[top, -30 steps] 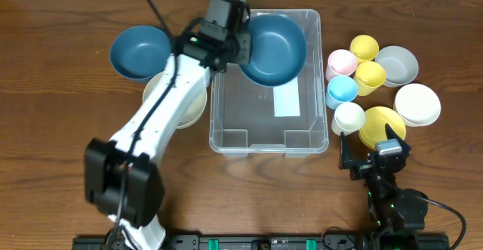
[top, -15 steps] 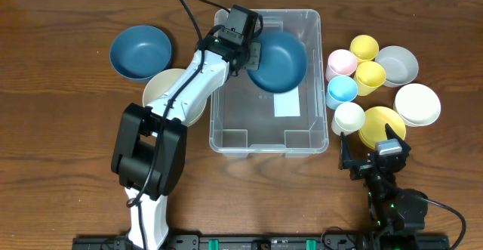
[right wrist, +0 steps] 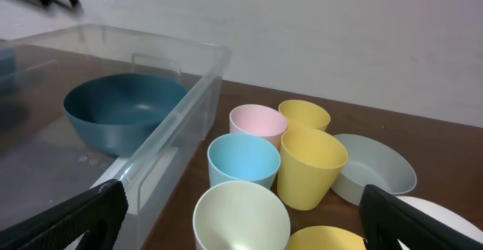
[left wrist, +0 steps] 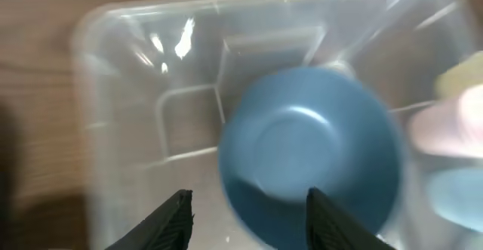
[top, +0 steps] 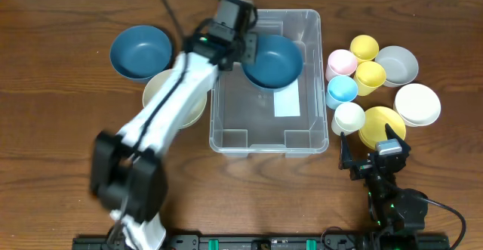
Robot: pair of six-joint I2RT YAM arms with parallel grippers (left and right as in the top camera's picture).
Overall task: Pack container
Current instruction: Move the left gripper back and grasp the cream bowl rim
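Note:
The container (top: 264, 133) is a large clear bin at the table's middle, with a white label (top: 287, 103) on its base. A dark blue bowl (top: 272, 60) sits upright on the floor at its far end; it also shows in the left wrist view (left wrist: 309, 155) and the right wrist view (right wrist: 124, 118). My left gripper (top: 245, 44) hovers over the bowl's left rim, open (left wrist: 249, 205), with the rim well below its fingers. My right gripper (top: 373, 159) is open (right wrist: 241, 212) near the table's front right, empty, facing the cups.
A second blue bowl (top: 140, 52) and a cream bowl (top: 175, 99) lie left of the bin. On the right stand pink (top: 341, 63), blue (top: 342, 90), white (top: 349, 117) and two yellow cups (top: 370, 76), plus grey (top: 397, 65), white (top: 417, 103) and yellow bowls (top: 381, 125).
The blue bowl went from hanging tilted over the bin's far end down onto its floor. My left arm is moving and blurred. The right arm has not moved.

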